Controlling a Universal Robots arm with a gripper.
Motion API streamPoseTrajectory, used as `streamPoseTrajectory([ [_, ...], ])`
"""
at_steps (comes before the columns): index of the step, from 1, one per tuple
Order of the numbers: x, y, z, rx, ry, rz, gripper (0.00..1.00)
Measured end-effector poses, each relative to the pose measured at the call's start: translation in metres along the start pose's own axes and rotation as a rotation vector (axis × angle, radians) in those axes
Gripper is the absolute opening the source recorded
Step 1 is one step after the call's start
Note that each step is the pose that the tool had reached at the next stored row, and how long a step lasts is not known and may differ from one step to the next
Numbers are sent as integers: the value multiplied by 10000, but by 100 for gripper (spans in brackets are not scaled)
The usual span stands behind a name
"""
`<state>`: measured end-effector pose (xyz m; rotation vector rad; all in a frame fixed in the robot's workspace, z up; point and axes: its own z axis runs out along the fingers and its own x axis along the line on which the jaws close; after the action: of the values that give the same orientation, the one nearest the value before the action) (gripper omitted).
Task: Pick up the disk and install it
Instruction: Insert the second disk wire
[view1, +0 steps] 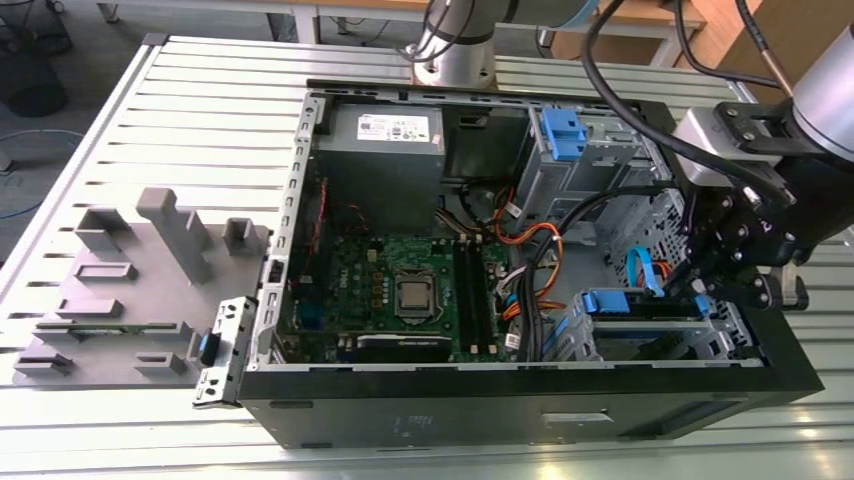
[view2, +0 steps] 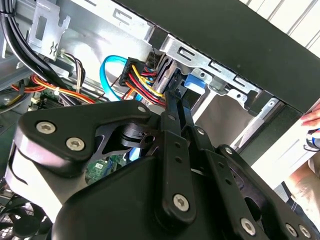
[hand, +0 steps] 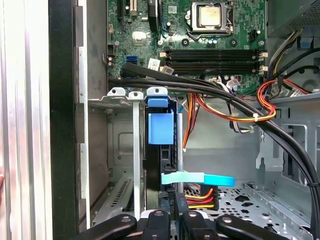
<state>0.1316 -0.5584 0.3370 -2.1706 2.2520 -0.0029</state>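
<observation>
The gripper (view1: 721, 285) hangs at about four o'clock inside the open computer case (view1: 534, 410), its fingers (hand: 172, 212) closed on the disk (hand: 161, 150) standing edge-on in the drive cage (hand: 120, 100).

The disk (hand: 161, 150) stands edge-on in its bay in the first wrist view, so its label and flat faces are hidden. The gripper (hand: 172, 212) is cut off by that frame's lower edge. In the second wrist view the gripper's own linkage covers its tips. In the exterior view the gripper (view1: 707, 290) blocks the bay behind it.
</observation>
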Motion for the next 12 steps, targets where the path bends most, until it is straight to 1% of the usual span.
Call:
streamPoseTrajectory([
  [4, 1, 5, 2, 5, 4, -24, 16],
  [12, 4, 7, 29, 5, 0, -46, 16],
])
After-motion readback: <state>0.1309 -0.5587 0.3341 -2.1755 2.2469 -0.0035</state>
